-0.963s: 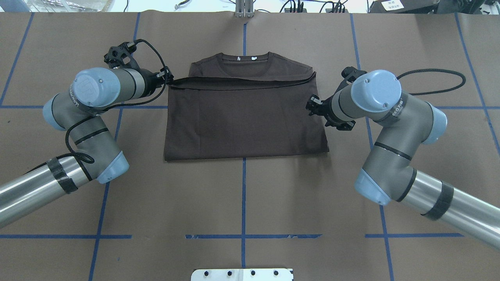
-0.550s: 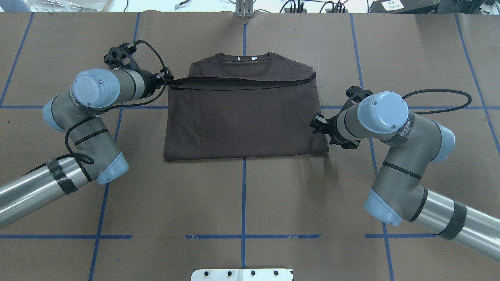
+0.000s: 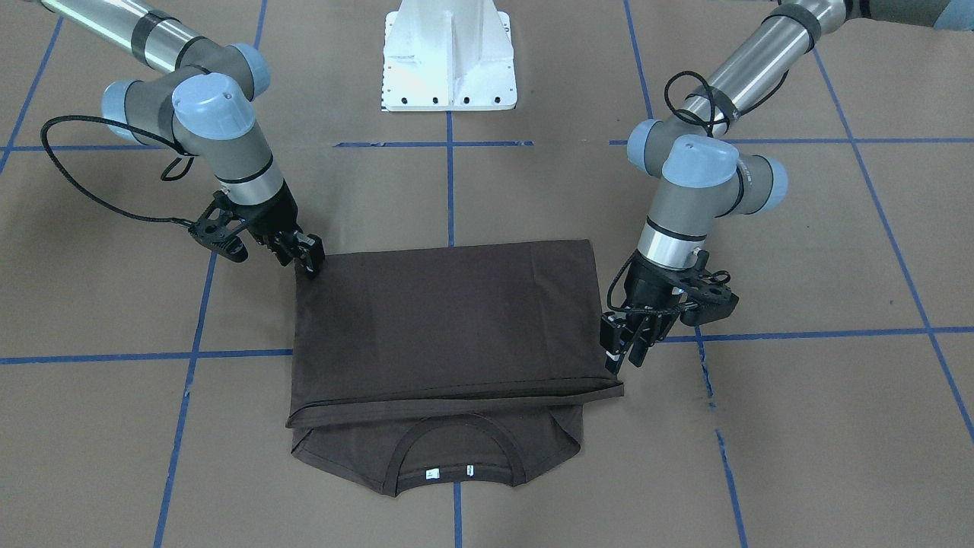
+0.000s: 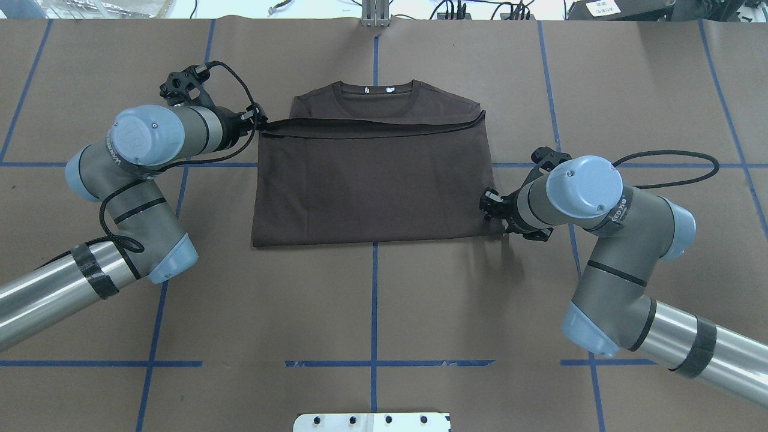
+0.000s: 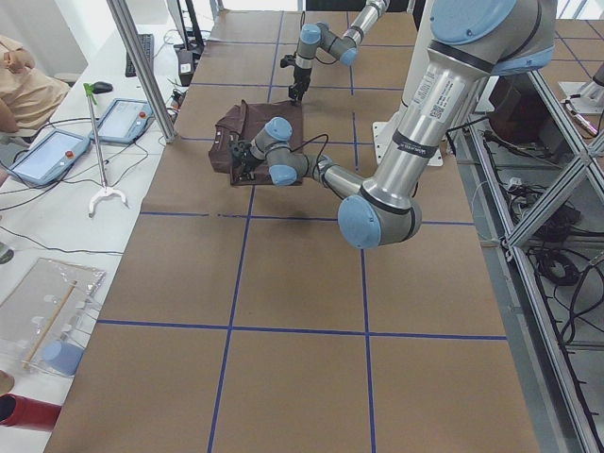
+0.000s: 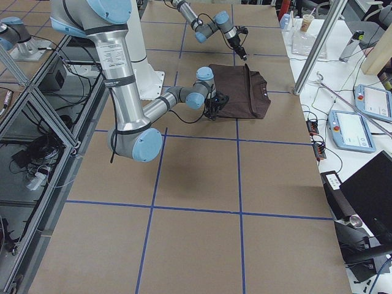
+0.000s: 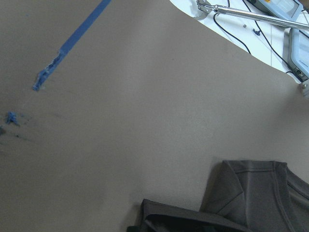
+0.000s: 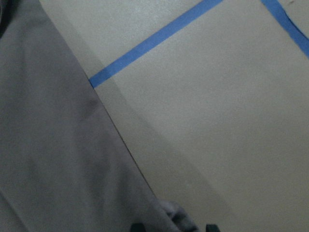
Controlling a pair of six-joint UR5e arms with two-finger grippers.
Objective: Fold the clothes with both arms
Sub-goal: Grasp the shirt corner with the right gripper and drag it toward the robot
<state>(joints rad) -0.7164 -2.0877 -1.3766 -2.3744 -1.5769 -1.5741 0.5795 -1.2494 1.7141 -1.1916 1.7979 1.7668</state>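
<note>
The dark brown T-shirt [image 4: 372, 180] lies flat with its lower half folded up toward the collar [image 4: 377, 96]. My left gripper [image 4: 259, 123] is at the far left corner of the folded-over hem, part open just above that corner. In the front view this gripper [image 3: 622, 364] points down just above the same corner. My right gripper [image 4: 489, 204] is low at the near right corner of the T-shirt [image 3: 441, 320]. The right wrist view shows its fingertips [image 8: 138, 225] apart, open, with a small bunch of cloth [image 8: 174, 212] between them.
The white pedestal base [image 3: 449, 61] stands at the robot's edge of the brown, blue-taped table. The right arm's black cable [image 4: 672, 162] loops over the table to the right. Tablets [image 5: 47, 156] and a seated person [image 5: 24, 90] are beyond the far edge.
My right arm has moved from beside the far right corner down along the T-shirt's right edge to its near right corner. The left arm and the T-shirt have stayed still.
</note>
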